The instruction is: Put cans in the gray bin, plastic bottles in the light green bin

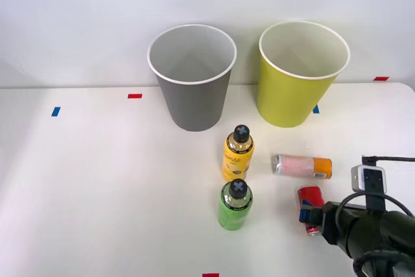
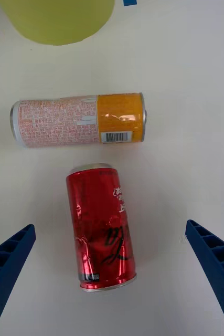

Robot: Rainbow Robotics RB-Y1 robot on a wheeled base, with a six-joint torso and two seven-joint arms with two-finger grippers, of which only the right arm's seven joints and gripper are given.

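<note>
Red slim metal can (image 2: 101, 228), lying between the wide-open, empty right gripper (image 2: 112, 273), could be rolled away if clipped off-centre.

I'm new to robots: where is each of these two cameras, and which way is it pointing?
Front view: sits above the arms, looking forward and down at the table, both bins and bottles; the right arm shows at the lower right corner.
Right wrist view: rides the right arm's wrist, looking down at the red can; the right gripper is open, blue fingers at the corners.
Shared: red can, pink can, light green bin.
</note>
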